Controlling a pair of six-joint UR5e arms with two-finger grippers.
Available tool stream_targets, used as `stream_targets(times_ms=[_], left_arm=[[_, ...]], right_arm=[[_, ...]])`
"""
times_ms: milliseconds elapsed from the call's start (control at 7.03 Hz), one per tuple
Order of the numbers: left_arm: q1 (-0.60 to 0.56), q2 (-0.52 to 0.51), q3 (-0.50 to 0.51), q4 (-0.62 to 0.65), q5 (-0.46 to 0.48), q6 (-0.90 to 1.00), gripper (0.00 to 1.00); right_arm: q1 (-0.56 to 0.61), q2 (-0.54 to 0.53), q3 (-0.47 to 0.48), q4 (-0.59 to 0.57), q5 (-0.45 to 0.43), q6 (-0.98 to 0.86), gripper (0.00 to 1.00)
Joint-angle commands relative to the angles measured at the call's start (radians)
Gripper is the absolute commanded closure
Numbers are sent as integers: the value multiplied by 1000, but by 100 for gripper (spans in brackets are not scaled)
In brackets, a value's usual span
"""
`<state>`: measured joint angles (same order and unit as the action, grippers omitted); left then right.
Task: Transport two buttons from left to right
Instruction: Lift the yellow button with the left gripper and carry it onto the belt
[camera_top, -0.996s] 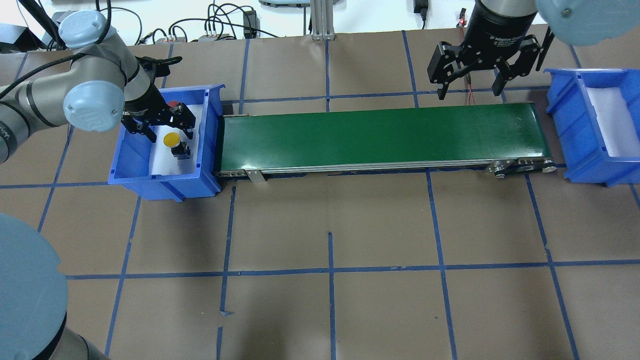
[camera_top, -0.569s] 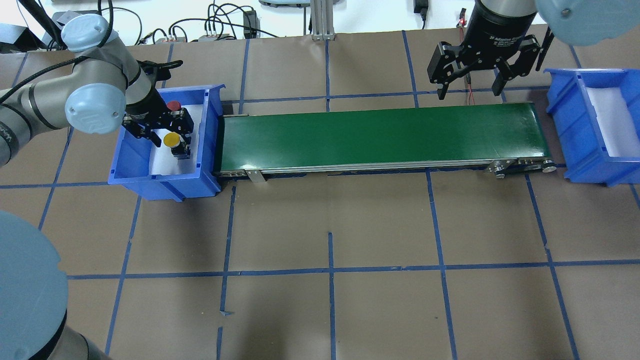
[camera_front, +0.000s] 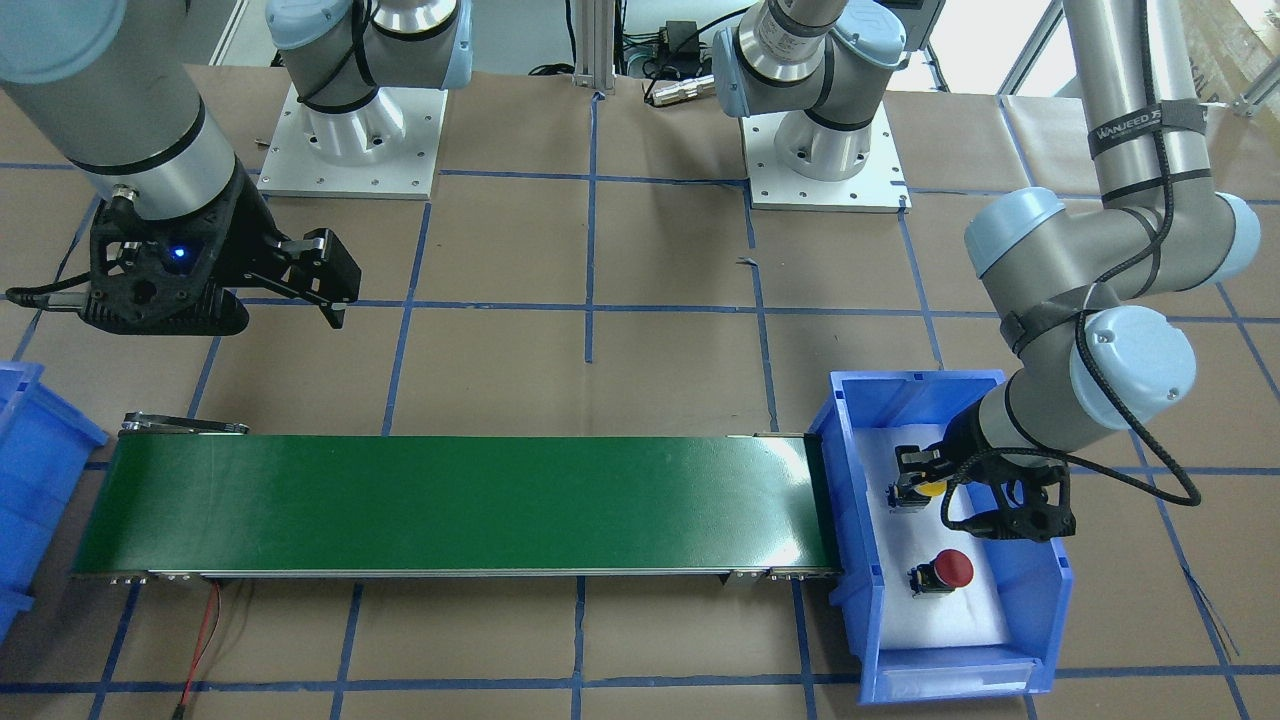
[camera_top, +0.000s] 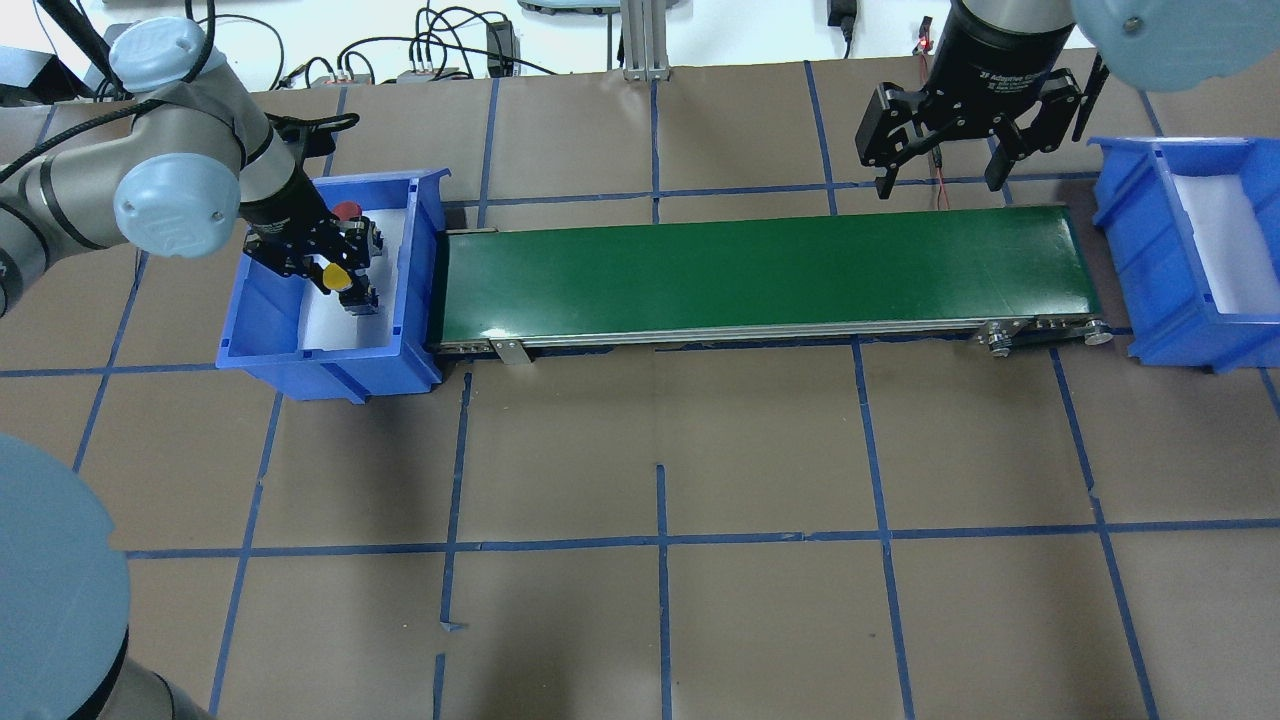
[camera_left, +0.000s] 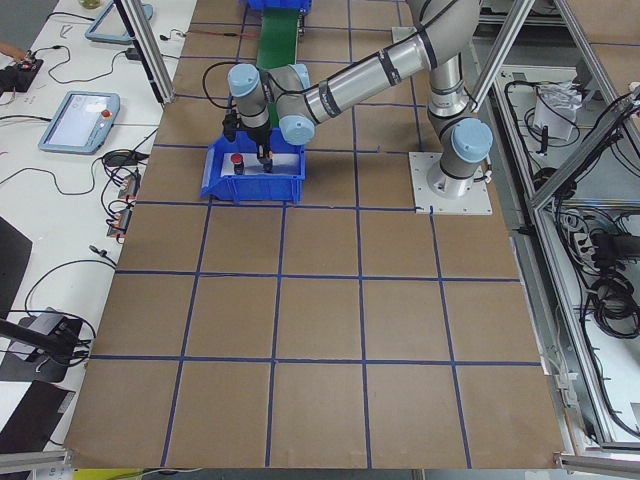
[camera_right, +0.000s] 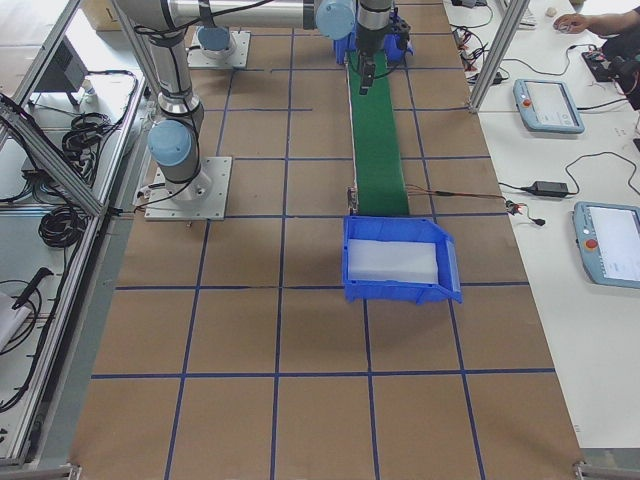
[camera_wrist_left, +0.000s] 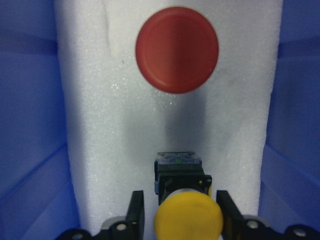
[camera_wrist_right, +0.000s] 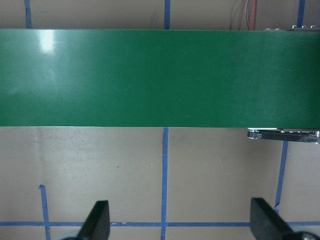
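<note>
The left fingers (camera_wrist_left: 136, 212) are closed on the yellow button (camera_wrist_left: 188, 225), which stands cap-up, long axis vertical, in the left bin (camera_wrist_left: 30, 125). The red button (camera_wrist_left: 177, 49) stands upright beyond it. The right fingers (camera_wrist_right: 98, 220) are spread wide over the surface (camera_wrist_right: 100, 165) beside the belt (camera_wrist_right: 160, 75).

We look down on a wide table (camera_top: 760, 440) covered in brown paper and marked into large squares by blue tape lines (camera_top: 660, 540). At its far edge a slim aluminium post (camera_top: 640, 40) rises beside a tangle of black cables (camera_top: 440, 50) on a white surface. Along one long side of the table we see a white bench (camera_left: 60, 240) strewn with cords, and a control tablet (camera_left: 92, 107) lies on it. On the opposite side, aluminium frame rails (camera_right: 50, 150) fence in cable bundles (camera_right: 75, 130). The light is bright and even, and the shadows on the paper are soft.
</note>
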<state>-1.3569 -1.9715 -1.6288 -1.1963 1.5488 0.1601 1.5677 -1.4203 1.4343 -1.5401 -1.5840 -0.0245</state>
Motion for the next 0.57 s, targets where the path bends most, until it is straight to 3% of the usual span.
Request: stream_targets(times_ms=[0, 427], left_arm=[[-7, 28, 93, -88, 5, 1, 66], [-89, 17, 327, -293, -1, -16, 66]], right_arm=[[0, 0, 0, 0, -1, 0, 0], [0, 0, 0, 0, 1, 0, 0]])
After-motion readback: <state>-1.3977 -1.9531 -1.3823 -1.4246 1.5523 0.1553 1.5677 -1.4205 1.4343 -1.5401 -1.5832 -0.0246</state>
